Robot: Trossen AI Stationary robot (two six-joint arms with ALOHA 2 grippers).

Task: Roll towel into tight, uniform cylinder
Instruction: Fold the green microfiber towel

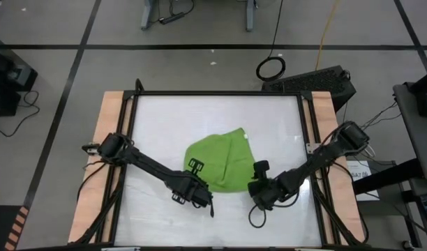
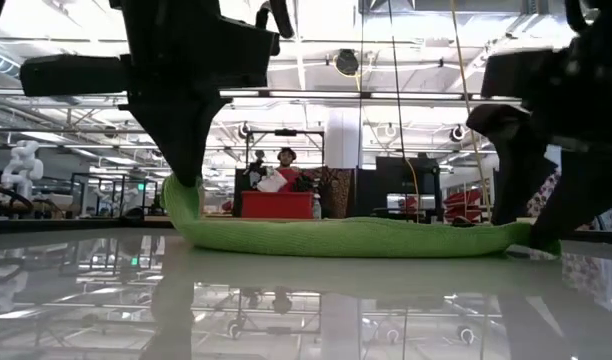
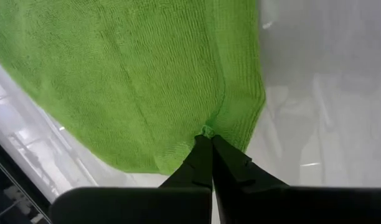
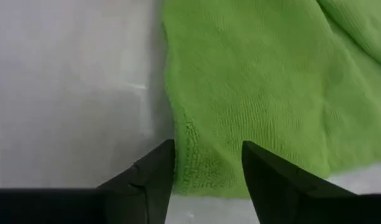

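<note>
**Both grippers at towel's near edge**

While the towel [image 1: 220,162] lies crumpled and mostly flat mid-table [image 1: 165,118], the left gripper [image 3: 209,142] reaches in low from the left, jaws closed tight, pinching a bit of fabric at the towel's near-left edge. The right gripper [image 4: 206,163] angles in from the right, jaws apart, straddling the towel's near-right corner, gripping nothing.

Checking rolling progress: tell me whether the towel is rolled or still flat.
Flat, not rolled: the towel lies loosely spread, only bunched where the left claw pinches it.
</note>
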